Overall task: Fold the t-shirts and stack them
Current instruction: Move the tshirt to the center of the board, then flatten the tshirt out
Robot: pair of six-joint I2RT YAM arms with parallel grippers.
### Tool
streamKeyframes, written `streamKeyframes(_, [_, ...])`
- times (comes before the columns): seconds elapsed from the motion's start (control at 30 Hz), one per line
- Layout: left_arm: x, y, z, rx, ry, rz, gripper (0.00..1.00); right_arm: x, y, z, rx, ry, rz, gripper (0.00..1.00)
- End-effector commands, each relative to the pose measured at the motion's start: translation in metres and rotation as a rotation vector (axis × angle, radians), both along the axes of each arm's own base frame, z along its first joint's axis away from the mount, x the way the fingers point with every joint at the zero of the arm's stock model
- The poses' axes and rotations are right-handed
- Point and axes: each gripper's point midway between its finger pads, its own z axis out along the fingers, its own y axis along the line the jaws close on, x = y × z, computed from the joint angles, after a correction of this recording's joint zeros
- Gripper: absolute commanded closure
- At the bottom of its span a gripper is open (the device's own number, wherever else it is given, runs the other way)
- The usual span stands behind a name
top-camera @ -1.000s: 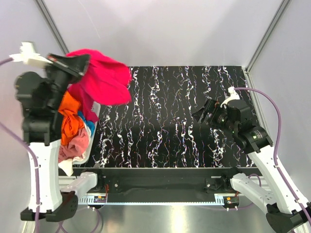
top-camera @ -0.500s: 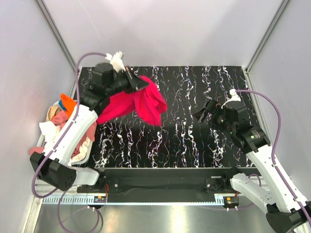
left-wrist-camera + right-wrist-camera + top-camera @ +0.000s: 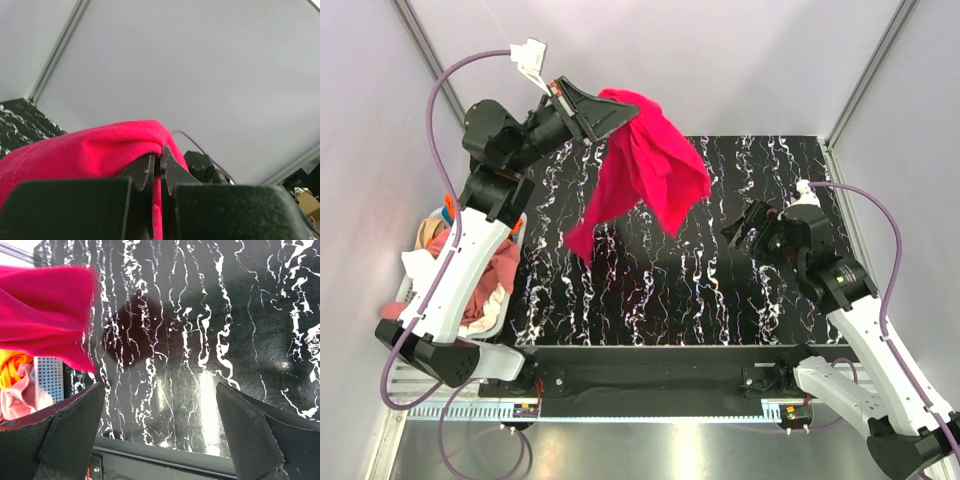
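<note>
the left gripper (image 3: 588,112), jaws clamped on a fold of the bright pinkish-red soft cloth t-shirt (image 3: 645,165), holds it high over the black white-veined tabletop (image 3: 750,170) so it hangs free, while the right gripper (image 3: 745,228) hovers low, jaws wide apart, probably to catch a hanging edge.

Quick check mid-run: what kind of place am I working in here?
Probably a lab robot test cell, not a home: plain panel walls on metal framing, a black marbled table, and a basket of t-shirts at the table's left edge.
</note>
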Motion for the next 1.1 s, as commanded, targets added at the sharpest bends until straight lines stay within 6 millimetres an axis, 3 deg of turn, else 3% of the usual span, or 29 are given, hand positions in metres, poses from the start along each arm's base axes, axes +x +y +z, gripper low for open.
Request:
streamKeyframes(0.0, [-0.025,0.005,0.004,0.015,-0.070,-0.030,1.00,0.008,0.000,0.008,0.006,-0.017,-0.028,0.00])
streamKeyframes(0.1, [-0.005,0.010,-0.053,0.168,0.032,0.069,1.00,0.007,0.004,0.005,0.014,-0.001,-0.005,0.00])
streamKeyframes(0.17, [0.016,0.025,-0.118,0.280,0.185,0.180,1.00,0.004,0.003,-0.001,0.012,0.006,-0.006,0.00])
streamKeyframes(0.27, [0.028,0.072,-0.227,0.422,0.463,0.367,0.97,0.002,0.000,-0.017,0.009,0.038,-0.033,0.01])
streamKeyframes(0.3, [0.025,0.089,-0.251,0.450,0.527,0.420,0.97,0.000,0.002,-0.022,0.018,0.053,-0.024,0.00])
streamKeyframes(0.33, [0.025,0.117,-0.301,0.496,0.653,0.493,0.97,0.000,0.005,-0.028,0.025,0.073,-0.019,0.00])
streamKeyframes(0.4, [0.013,0.147,-0.346,0.528,0.754,0.543,0.97,0.001,0.010,-0.043,0.047,0.112,-0.021,0.01])
streamKeyframes(0.5, [-0.003,0.160,-0.366,0.548,0.780,0.575,0.97,0.013,0.014,-0.066,0.045,0.160,-0.046,0.02])
streamKeyframes(0.53, [-0.006,0.160,-0.368,0.545,0.784,0.570,0.97,0.020,0.016,-0.080,0.028,0.198,-0.056,0.04])
streamKeyframes(0.6, [-0.012,0.155,-0.369,0.539,0.779,0.537,0.95,0.036,0.018,-0.084,0.033,0.210,-0.107,0.06])
streamKeyframes(0.63, [-0.015,0.153,-0.370,0.540,0.778,0.522,0.93,0.044,0.020,-0.099,0.017,0.259,-0.126,0.07])
streamKeyframes(0.67, [-0.017,0.152,-0.370,0.540,0.773,0.507,0.91,0.055,0.023,-0.093,0.034,0.258,-0.153,0.09])
streamKeyframes(0.73, [-0.021,0.149,-0.372,0.537,0.772,0.485,0.91,0.071,0.024,-0.109,0.004,0.307,-0.196,0.11])
streamKeyframes(0.8, [-0.023,0.147,-0.374,0.539,0.771,0.471,0.94,0.091,0.027,-0.105,0.005,0.299,-0.235,0.14])
streamKeyframes(0.83, [-0.024,0.146,-0.373,0.538,0.769,0.459,0.97,0.100,0.029,-0.120,-0.016,0.333,-0.244,0.15])
streamKeyframes(0.9, [-0.024,0.145,-0.374,0.535,0.764,0.454,1.00,0.121,0.043,-0.119,0.009,0.302,-0.229,0.18])
streamKeyframes(0.93, [-0.024,0.145,-0.374,0.535,0.765,0.452,1.00,0.129,0.049,-0.137,0.003,0.330,-0.214,0.19])
streamKeyframes(0.97, [-0.024,0.145,-0.375,0.537,0.762,0.451,1.00,0.144,0.058,-0.134,0.027,0.293,-0.192,0.21])
streamKeyframes(1.0, [-0.024,0.145,-0.376,0.539,0.764,0.449,1.00,0.149,0.067,-0.152,0.027,0.324,-0.165,0.22])
streamKeyframes(1.07, [-0.024,0.143,-0.376,0.544,0.763,0.440,1.00,0.165,0.079,-0.157,0.036,0.299,-0.121,0.23])
